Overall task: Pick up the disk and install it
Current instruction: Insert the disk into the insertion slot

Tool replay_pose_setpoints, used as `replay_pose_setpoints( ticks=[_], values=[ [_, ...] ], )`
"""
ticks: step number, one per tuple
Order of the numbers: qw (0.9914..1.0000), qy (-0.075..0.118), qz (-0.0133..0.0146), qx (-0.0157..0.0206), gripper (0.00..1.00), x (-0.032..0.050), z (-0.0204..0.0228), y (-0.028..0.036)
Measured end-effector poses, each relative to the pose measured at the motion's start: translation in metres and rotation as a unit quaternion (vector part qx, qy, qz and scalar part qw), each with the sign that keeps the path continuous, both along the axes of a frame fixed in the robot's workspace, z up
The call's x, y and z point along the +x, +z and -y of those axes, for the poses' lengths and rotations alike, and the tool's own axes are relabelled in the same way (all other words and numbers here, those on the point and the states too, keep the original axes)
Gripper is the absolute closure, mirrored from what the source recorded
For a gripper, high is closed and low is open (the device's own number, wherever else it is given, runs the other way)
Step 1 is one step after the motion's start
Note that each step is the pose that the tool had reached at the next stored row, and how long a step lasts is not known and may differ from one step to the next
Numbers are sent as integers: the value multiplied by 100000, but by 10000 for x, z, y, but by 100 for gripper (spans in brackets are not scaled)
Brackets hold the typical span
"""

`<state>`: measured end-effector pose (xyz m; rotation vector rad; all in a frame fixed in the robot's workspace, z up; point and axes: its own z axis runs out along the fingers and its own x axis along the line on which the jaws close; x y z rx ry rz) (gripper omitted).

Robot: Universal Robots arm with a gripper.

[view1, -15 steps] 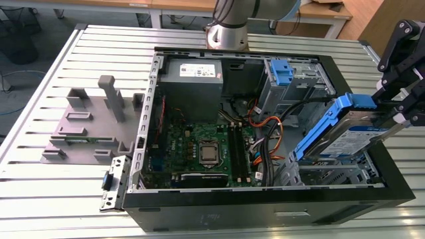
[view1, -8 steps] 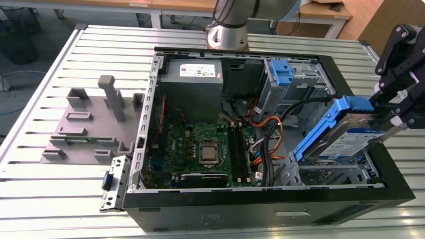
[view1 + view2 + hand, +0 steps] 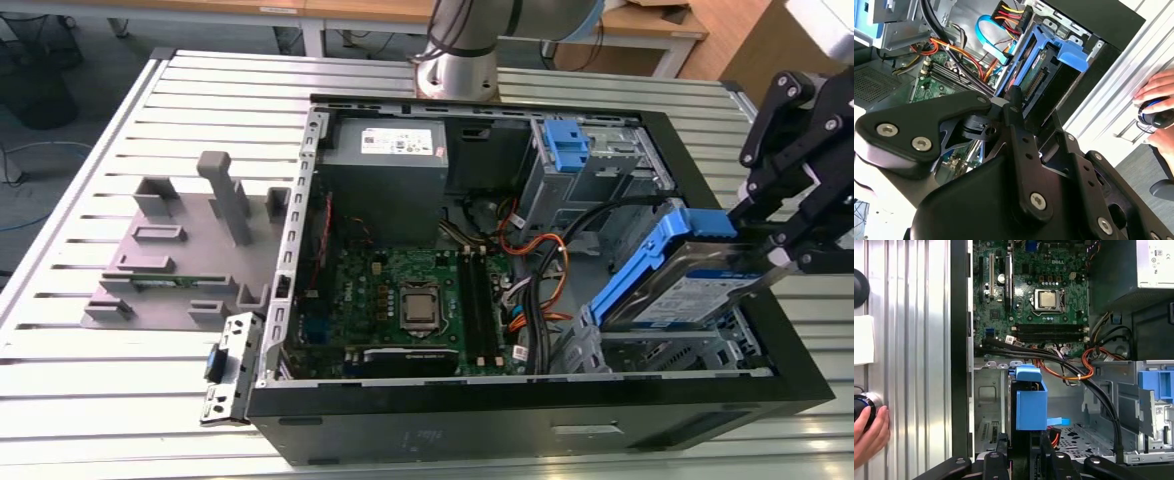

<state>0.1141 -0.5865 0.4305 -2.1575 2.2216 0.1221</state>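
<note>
A big black computer case (image 3: 534,425) lies open on the metal surface (image 3: 80,400), which has long grooves. The gripper (image 3: 758,250) hangs over the side of the case that is close to the surface's edge at the exterior view's right. Its jaws are closed tight on the disk (image 3: 687,280). The disk is up in the air and tilted. Its low end is right at the metal drive cage (image 3: 667,350) in that corner of the case, but I cannot tell if they touch. The disk is silver with a white and blue label, and blue rails run along its sides. In the second wrist view the black fingers (image 3: 1019,145) squeeze one end of the disk, and its blue end sticks out past them.

Inside the case sit a green board (image 3: 400,300), a grey box (image 3: 387,150), a bare blue bracket (image 3: 567,145) and orange and black wires (image 3: 547,250). A grey plastic stand (image 3: 187,240) sits on the surface near its edge at the exterior view's left. In the first wrist view a person's hand (image 3: 869,432) rests on a small round thing (image 3: 861,405) on the surface, beside the case
</note>
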Motion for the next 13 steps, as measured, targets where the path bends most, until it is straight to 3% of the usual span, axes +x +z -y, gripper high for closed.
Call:
replay_pose_setpoints(
  ticks=[7,13],
  values=[
    [100000,-1,-1,-4,65,-4,5,-125],
    [100000,2,0,-10,65,-7,6,-135]
  ],
)
